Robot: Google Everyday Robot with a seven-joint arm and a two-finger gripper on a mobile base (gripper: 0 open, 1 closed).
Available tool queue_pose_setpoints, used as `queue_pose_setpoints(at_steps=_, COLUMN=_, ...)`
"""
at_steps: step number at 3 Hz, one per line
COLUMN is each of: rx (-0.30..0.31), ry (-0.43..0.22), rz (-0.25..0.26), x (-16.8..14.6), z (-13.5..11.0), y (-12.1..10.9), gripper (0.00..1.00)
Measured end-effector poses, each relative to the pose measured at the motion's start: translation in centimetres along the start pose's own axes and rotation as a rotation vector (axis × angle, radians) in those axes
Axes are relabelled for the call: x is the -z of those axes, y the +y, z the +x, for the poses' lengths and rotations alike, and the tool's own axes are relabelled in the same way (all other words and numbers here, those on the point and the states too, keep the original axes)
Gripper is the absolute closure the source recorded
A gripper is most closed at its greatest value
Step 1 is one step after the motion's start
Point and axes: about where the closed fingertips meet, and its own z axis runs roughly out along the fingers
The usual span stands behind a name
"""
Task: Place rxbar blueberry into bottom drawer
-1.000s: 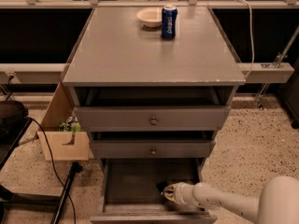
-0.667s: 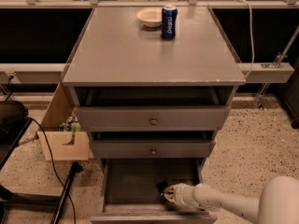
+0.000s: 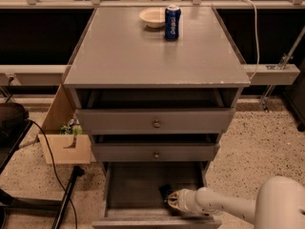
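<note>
The bottom drawer (image 3: 138, 185) of the grey cabinet is pulled open and shows a plain grey floor. My white arm reaches in from the lower right. My gripper (image 3: 167, 195) is low inside the drawer, near its front right part, just above the floor. A small dark shape (image 3: 164, 190) sits at the gripper's tip. I cannot tell whether it is the rxbar blueberry or part of the gripper. No bar shows elsewhere in the drawer or on the cabinet top.
Two shallower drawers with round knobs (image 3: 156, 124) sit above, slightly pulled out. A blue soda can (image 3: 172, 22) and a white bowl (image 3: 152, 17) stand at the back of the cabinet top. A wooden box (image 3: 64, 144) and cables lie on the floor to the left.
The gripper has stayed almost still inside the bottom drawer, shifting only slightly left. Nothing else has moved.
</note>
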Motion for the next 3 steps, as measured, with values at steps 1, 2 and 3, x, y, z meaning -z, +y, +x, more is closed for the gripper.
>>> queue_pose_setpoints(at_steps=1, rx=0.0, ry=0.0, rz=0.0, x=0.0, z=0.0, y=0.0, gripper=0.82)
queue_pose_setpoints(at_steps=2, rx=0.0, ry=0.0, rz=0.0, x=0.0, z=0.0, y=0.0, gripper=0.57)
queue_pose_setpoints(at_steps=3, rx=0.0, ry=0.0, rz=0.0, x=0.0, z=0.0, y=0.0, gripper=0.36)
